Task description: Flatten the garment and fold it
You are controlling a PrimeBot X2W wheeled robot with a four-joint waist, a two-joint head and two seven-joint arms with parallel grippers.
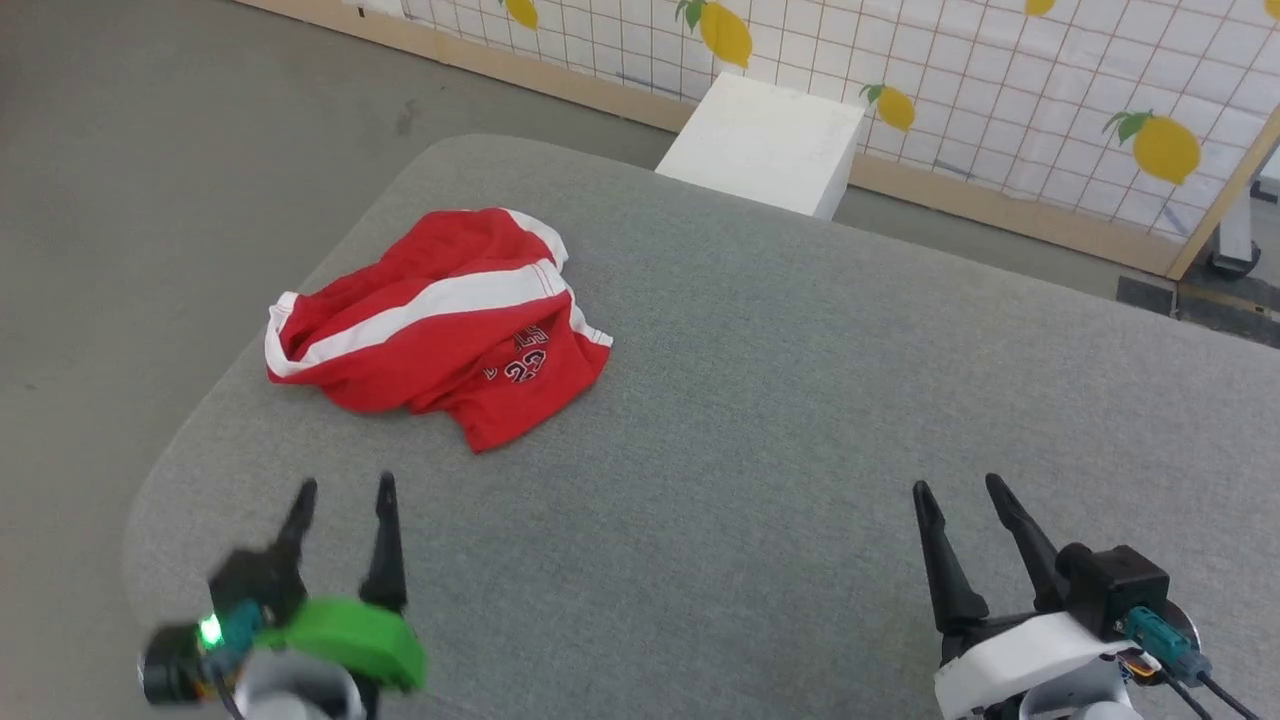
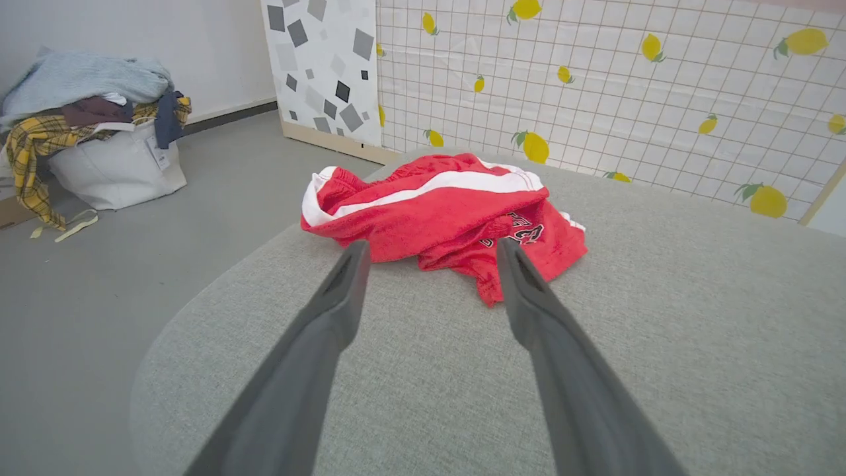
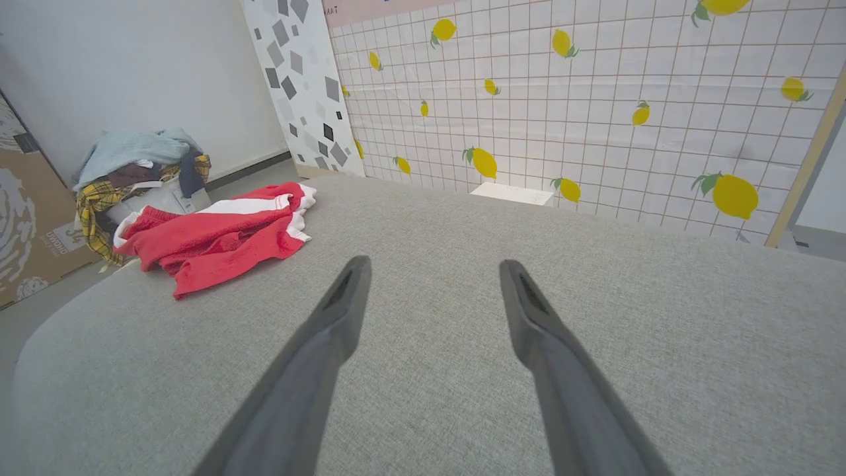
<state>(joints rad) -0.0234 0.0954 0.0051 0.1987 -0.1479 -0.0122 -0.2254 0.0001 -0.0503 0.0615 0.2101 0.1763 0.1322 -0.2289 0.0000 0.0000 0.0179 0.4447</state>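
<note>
Red shorts point(image 1: 440, 320) with white side stripes lie crumpled in a heap at the far left of the grey table point(image 1: 760, 400), lettering and a number showing on one leg. In the left wrist view the shorts point(image 2: 443, 211) sit just beyond the fingertips. My left gripper point(image 1: 345, 487) hovers open near the table's front left, short of the shorts and holding nothing. My right gripper point(image 1: 960, 487) is open at the front right, far from the shorts point(image 3: 211, 238), over bare fabric surface.
A white box point(image 1: 765, 140) stands on the floor behind the table, before a lemon-print grid wall point(image 1: 1000, 70). A white laundry bag point(image 2: 112, 165) heaped with clothes sits on the floor to the left. The table's rounded left corner point(image 1: 170, 470) is close to the left gripper.
</note>
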